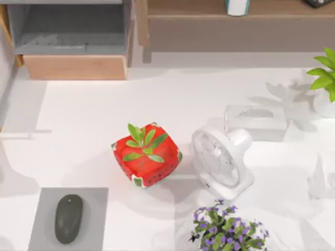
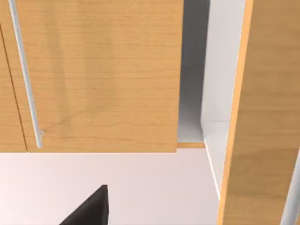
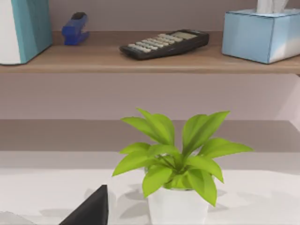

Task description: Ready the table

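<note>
On the table [image 1: 94, 120], a red pot [image 1: 147, 155] sits at centre, fan [image 1: 221, 161] at three o'clock; gripper states: cannot tell.

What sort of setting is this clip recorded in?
Most likely a simulated office desk: a white table with a mouse on a grey pad, a small desk fan, and a shelf holding a calculator and stapler.
</note>
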{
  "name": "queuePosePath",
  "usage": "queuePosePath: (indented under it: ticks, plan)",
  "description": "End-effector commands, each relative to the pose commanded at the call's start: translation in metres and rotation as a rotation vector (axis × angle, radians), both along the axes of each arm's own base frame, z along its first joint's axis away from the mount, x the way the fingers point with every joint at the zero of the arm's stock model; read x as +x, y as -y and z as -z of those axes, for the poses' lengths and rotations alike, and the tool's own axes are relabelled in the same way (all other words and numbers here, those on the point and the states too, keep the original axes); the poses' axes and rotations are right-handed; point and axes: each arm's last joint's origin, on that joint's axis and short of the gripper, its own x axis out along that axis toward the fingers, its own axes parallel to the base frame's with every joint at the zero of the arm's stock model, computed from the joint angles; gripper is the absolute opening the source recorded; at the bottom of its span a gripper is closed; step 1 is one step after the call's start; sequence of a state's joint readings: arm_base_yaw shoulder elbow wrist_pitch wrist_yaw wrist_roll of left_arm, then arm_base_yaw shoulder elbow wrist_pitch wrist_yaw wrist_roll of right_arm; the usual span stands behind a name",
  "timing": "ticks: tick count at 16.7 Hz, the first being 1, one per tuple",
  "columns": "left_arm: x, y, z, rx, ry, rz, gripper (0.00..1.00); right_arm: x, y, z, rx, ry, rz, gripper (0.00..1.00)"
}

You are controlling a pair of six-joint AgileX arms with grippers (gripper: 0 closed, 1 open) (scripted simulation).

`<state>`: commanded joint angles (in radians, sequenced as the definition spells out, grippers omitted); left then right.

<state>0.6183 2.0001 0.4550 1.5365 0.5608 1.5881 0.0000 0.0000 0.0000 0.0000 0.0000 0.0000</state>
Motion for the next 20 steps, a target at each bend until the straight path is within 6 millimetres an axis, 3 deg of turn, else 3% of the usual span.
queuePosePath:
  ticks: [5,18,20]
  plan:
    - [0.0055,-0.0003,0.0,0.0,0.0,0.0,1.0,0.0,0.0,0.0,0.0,0.0,0.0,1.0]
    - [0.0055,-0.0003,0.0,0.0,0.0,0.0,0.02,0.0,0.0,0.0,0.0,0.0,0.0,1.0]
    - [0.0055,-0.0003,0.0,0.0,0.0,0.0,0.0,0.0,0.0,0.0,0.0,0.0,0.0,1.0]
